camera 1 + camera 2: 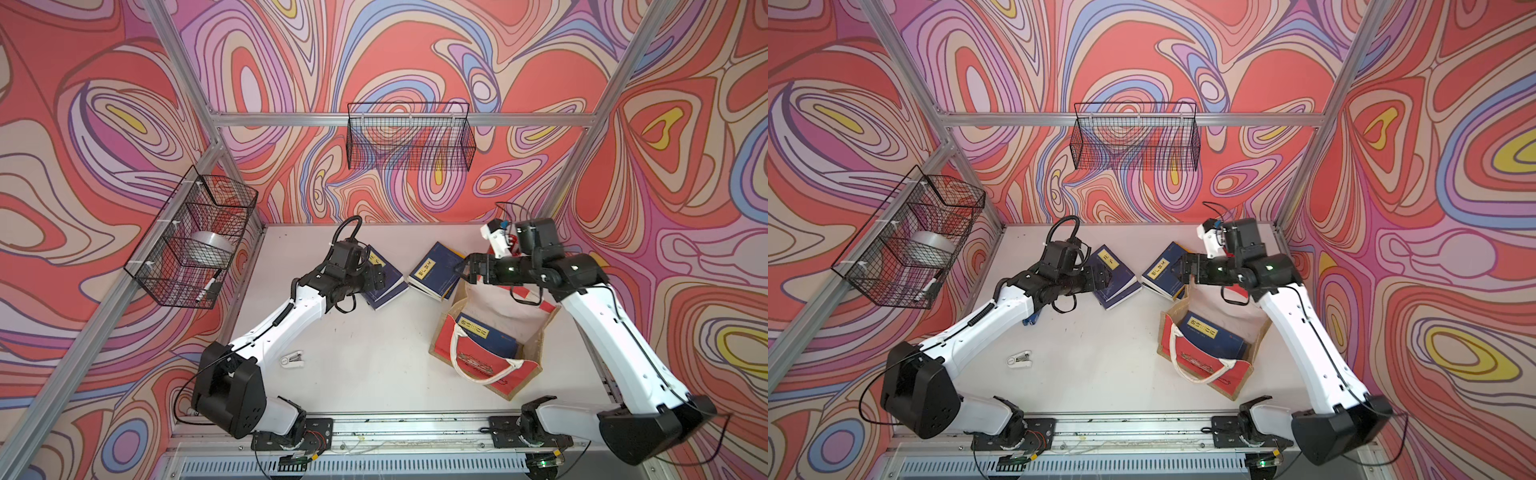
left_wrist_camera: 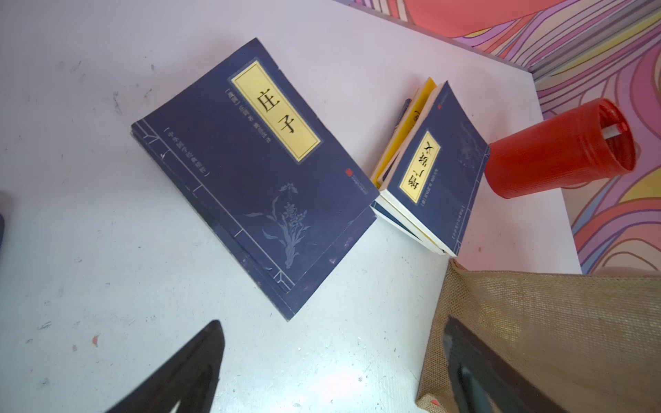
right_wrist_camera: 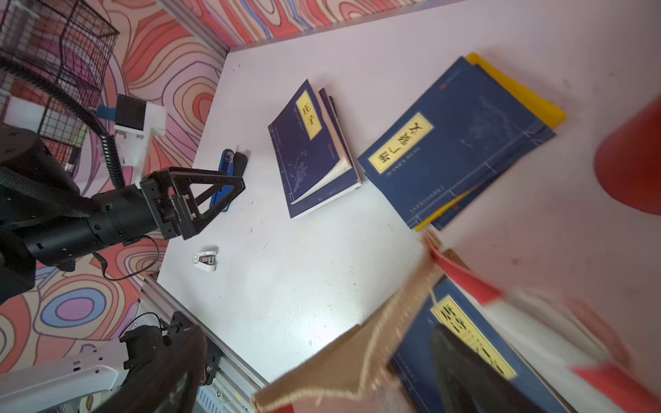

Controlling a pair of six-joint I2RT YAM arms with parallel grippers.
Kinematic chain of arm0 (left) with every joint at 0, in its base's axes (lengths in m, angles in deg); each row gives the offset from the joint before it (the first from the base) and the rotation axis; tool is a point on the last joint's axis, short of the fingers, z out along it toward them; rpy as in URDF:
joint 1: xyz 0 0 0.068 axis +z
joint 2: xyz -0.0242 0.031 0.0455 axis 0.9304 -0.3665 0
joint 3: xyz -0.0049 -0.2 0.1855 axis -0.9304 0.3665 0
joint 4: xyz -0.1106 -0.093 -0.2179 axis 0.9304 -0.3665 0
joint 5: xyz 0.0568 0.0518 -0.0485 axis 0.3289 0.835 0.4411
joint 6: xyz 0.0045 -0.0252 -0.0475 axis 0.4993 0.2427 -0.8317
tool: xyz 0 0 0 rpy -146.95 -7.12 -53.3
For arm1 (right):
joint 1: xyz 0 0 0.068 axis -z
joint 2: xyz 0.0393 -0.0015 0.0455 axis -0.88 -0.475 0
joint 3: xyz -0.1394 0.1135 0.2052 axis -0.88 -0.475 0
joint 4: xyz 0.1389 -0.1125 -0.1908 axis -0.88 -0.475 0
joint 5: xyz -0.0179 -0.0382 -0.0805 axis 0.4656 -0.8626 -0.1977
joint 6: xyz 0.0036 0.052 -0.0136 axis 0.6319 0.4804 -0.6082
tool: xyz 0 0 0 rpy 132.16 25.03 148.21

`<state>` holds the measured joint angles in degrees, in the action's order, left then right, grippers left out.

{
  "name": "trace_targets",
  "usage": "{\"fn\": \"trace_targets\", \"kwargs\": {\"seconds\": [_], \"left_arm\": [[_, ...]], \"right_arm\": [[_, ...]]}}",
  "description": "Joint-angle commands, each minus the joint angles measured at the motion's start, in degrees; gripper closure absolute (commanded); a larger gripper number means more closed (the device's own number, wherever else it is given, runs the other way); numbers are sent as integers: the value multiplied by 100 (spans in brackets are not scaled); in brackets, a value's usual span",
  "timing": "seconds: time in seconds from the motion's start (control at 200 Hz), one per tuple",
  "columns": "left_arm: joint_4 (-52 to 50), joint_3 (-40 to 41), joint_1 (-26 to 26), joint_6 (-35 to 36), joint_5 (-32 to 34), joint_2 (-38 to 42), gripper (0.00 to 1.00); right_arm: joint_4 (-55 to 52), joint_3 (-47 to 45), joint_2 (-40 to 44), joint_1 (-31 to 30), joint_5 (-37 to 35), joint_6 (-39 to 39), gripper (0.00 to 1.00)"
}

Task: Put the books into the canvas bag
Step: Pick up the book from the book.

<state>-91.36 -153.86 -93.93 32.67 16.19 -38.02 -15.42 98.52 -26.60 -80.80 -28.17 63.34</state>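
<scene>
Two stacks of navy books with yellow labels lie at the back of the table: a left stack [image 1: 388,286] [image 2: 250,171] and a right stack [image 1: 434,270] [image 3: 458,143]. Another book [image 1: 486,336] [image 3: 465,329] lies inside the canvas bag [image 1: 498,374] [image 2: 536,321], which stands open at the right. My left gripper [image 1: 379,276] [image 2: 332,321] hovers open by the left stack's near corner, with only bare table between its fingers. My right gripper [image 1: 467,270] [image 3: 318,330] is open over the bag's far rim. The bag's jute wall [image 3: 357,350] runs between its fingers, blurred.
A red pen cup [image 2: 558,157] stands in the back right corner beside the right stack. A white stapler [image 1: 292,359] and a blue stapler [image 3: 229,168] lie on the left half of the table. Wire baskets hang on the left wall [image 1: 195,241] and the back wall [image 1: 409,137].
</scene>
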Motion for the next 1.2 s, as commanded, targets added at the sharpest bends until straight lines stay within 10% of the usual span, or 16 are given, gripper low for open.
{"fn": "trace_targets", "kwargs": {"seconds": [0.0, 0.616, 0.851, 1.197], "left_arm": [[402, 212, 212, -204, -224, -95, 2], [1808, 738, 1031, -972, -1229, -1060, 1], [2081, 816, 1060, -1150, -1312, -1310, 2], [2566, 967, 1188, -1392, -1488, -1600, 3]], "right_arm": [[691, 509, -890, -397, -216, 78, 2], [-631, 5863, -6755, -758, -438, 73, 2], [-248, 5182, -6684, -929, -168, 40, 6], [8, 4754, -6363, -1185, -283, 34, 52]]}}
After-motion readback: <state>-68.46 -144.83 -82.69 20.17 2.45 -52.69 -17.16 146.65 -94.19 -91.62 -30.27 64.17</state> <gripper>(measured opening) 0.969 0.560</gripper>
